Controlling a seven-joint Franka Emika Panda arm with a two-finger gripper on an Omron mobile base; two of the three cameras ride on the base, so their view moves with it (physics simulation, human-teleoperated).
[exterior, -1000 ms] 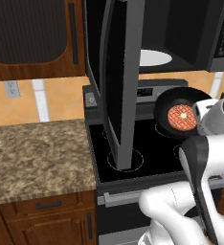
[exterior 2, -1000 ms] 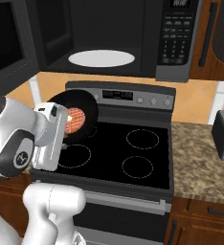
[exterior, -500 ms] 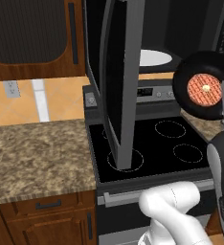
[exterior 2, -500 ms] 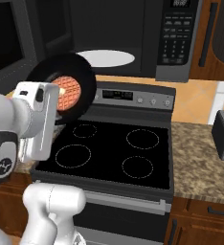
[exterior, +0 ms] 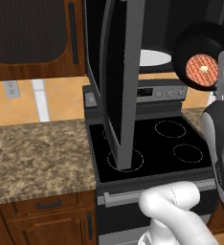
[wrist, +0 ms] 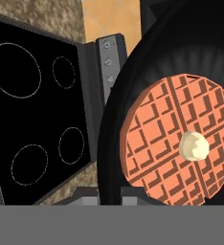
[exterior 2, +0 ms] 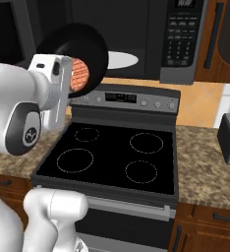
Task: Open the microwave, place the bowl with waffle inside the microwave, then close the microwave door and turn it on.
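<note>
Gripping the bowl with waffle (exterior: pixel 201 57) by its rim, the gripper (exterior 2: pixel 63 83) is holding it up in front of the open microwave (exterior 2: pixel 151 39), above the stove (exterior 2: pixel 117 157), tilted steeply so the waffle is facing the hand camera. To do this well, the bowl probably needs levelling before going in, then sliding onto the white turntable (exterior 2: pixel 118 60) while keeping clear of the microwave door (exterior: pixel 117 81), which is standing swung out to the left. Jaws are nearly closed, pinching the bowl's edge.
</note>
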